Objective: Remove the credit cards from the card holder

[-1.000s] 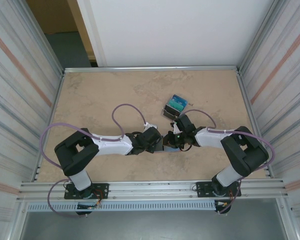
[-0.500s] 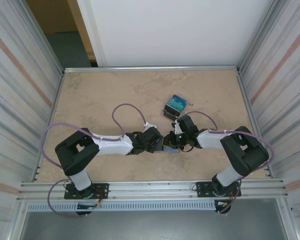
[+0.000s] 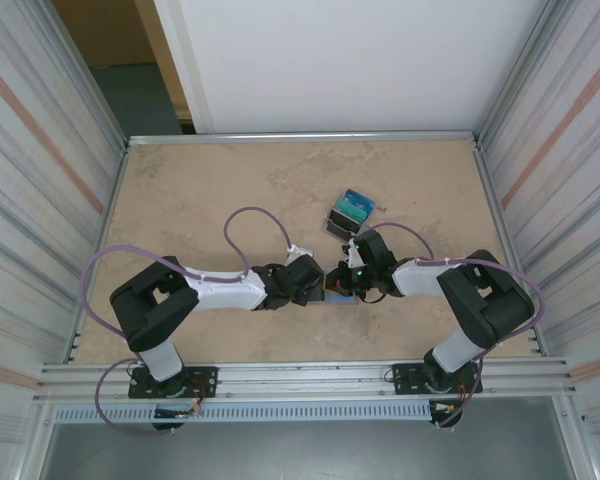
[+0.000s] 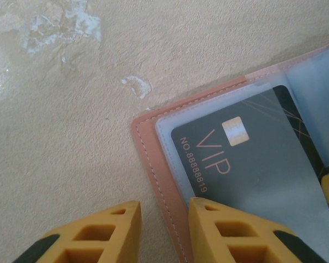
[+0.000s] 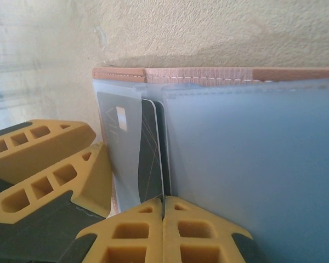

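The salmon-pink card holder [image 4: 149, 150] lies open on the table, its clear bluish sleeves facing up. A dark grey credit card [image 4: 247, 170] marked VIP sits in the near sleeve. My left gripper [image 4: 164, 203] stands open astride the holder's stitched edge, its right finger resting on the sleeve. My right gripper [image 5: 163, 198] is shut on the thin edge of the credit card [image 5: 149, 153], which stands partly clear of its sleeve. The holder's pink rim [image 5: 197, 74] runs along the top. In the top view both grippers meet over the holder [image 3: 333, 292].
A clear plastic box with a blue-teal top [image 3: 350, 212] stands just behind the right gripper [image 3: 344, 283]. The left gripper's yellow fingers [image 5: 88, 175] sit close beside the right one. Metal walls ring the beige table [image 3: 200, 190].
The right gripper has edged slightly left and nearer, closing in on the left gripper over the holder. The left arm has hardly moved.
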Robot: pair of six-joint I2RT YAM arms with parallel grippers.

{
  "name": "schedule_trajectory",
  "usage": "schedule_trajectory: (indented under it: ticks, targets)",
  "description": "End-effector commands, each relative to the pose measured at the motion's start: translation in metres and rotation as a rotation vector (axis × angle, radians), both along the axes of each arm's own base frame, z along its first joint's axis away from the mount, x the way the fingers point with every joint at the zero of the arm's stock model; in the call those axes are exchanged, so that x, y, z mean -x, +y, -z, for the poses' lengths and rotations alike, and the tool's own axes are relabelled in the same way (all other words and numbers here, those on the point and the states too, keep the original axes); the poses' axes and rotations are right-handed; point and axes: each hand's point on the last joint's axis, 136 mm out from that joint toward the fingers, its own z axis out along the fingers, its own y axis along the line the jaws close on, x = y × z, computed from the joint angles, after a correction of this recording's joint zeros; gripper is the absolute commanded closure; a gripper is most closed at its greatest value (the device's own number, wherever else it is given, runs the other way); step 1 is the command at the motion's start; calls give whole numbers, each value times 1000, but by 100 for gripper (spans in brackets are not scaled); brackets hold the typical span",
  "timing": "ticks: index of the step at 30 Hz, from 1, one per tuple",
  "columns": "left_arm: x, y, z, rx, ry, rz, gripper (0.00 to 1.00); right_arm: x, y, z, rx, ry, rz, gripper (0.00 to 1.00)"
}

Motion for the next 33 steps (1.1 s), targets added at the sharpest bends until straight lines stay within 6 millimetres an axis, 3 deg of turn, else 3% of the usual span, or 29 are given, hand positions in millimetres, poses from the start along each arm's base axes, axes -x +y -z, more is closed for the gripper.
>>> schedule_trajectory:
  ticks: [1,14,26,33]
  targets:
    - [11,-3,6,-26,33,33,69,3,1,1,-1,13,-9,100]
    - [6,8,5,-49,25,6,68,3,-28,5,173,-8,1,100]
    - [3,11,-5,-46,0,3,68,1,-51,-10,224,-37,21,100]
    - [-2,-1,-25,-17,-37,45,52,2,-52,-14,231,-40,7,100]
